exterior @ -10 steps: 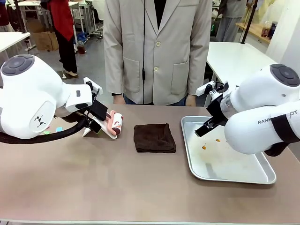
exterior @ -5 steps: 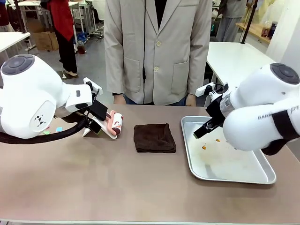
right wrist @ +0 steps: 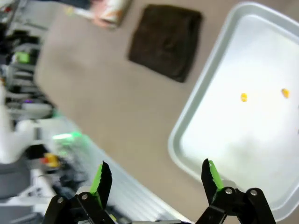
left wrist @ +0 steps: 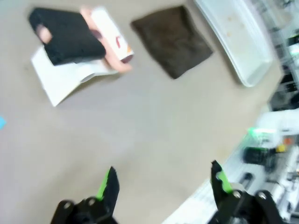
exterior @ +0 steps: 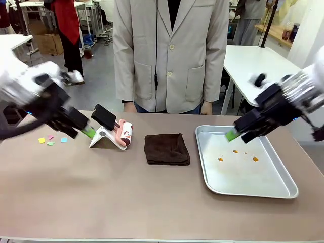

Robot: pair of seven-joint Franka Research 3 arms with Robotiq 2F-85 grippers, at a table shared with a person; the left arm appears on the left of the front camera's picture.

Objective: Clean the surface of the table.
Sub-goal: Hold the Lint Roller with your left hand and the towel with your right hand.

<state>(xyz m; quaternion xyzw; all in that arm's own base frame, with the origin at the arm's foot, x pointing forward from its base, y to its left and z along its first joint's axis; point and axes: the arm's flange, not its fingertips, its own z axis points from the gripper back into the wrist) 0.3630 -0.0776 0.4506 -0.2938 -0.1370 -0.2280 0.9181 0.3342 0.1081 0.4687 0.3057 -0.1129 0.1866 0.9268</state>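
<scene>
In the front view both arms had swung out of their folded poses within the last second, blurred by speed. The left gripper [exterior: 87, 132] was well above the left of the worktop [exterior: 126, 192], the right gripper [exterior: 233, 134] above the tray [exterior: 283, 191]. The cloth [exterior: 167, 148] lay untouched, so wiping had probably not begun. In the left wrist view the left gripper [left wrist: 163, 182] was spread and empty. The right wrist view showed the right gripper [right wrist: 154, 179] spread too. No writing was legible.

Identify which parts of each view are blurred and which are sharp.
Front view: left gripper and right gripper motion-smeared, cloth and tray crisp; left wrist view: scene soft, gripper's fingers fairly sharp; right wrist view: soft too, tray's floor washed out by glare.
</scene>
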